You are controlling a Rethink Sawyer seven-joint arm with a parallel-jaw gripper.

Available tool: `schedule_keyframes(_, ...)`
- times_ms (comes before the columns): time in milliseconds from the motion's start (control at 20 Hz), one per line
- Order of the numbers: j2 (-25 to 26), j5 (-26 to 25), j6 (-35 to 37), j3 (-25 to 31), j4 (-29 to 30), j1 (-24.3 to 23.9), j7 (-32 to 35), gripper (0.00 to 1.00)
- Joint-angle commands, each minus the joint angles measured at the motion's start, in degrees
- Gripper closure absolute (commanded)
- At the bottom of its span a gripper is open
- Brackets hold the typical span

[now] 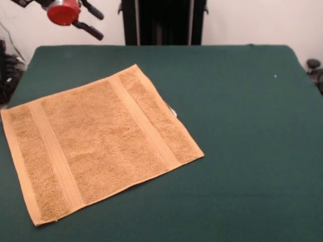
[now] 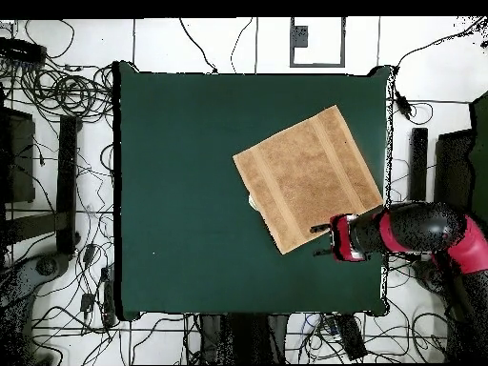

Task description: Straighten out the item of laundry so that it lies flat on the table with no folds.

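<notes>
The hand (image 1: 90,21) hangs at the upper left of the front view, raised clear of the counter (image 1: 242,126), with its two dark fingers (image 1: 93,10) spread apart and nothing between them, so it is open and empty. In the overhead view the same hand (image 2: 321,240) shows at the lower right of the frame, at the end of the red and black arm that comes in from the right edge, and its fingertips point toward the left of the frame. The towel (image 1: 98,141) lies just below and to the right of the hand in the front view; from above, the towel (image 2: 307,177) sits directly above the hand in the frame, with its lowest corner just beside the fingertips. It lies in the right half of the counter (image 2: 181,172), turned at an angle to the counter's edges. Its woven bands run from the upper left of the overhead frame toward the lower right. A small white tag (image 1: 172,111) peeps out at the right-hand edge in the front view. The towel looks spread flat, with no fold that I can make out, so the task appears done or nearly so; any further move would start at that nearest corner.
</notes>
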Motion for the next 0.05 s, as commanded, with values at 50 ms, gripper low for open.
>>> schedule_keyframes(50,1.9,-0.4,-5.5,-4.9,-2.2,5.6,7.4,0.0)
